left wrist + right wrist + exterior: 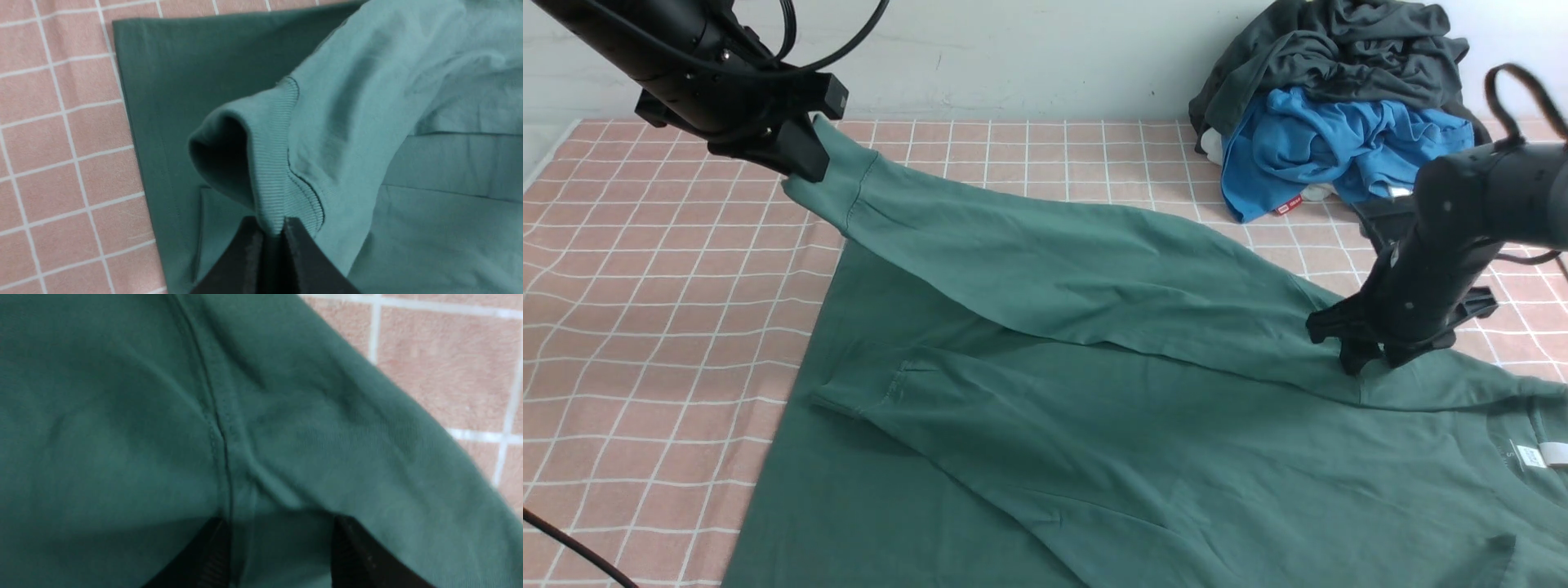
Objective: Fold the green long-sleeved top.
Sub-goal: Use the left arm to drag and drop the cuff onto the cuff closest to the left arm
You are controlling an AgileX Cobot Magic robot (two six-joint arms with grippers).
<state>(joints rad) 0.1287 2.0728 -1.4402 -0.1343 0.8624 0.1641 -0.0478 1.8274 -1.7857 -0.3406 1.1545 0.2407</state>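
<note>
Right wrist view: blurred top (122,416), right claw (280,522) cropped.

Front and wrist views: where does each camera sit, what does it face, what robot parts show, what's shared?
Front: between arms, facing forward; green long-sleeved top, left gripper, right gripper.
Left wrist: on left arm, facing cuff in left gripper.
Right wrist: on right arm, facing seam at right gripper.
Front, left wrist share the cuff.
</note>
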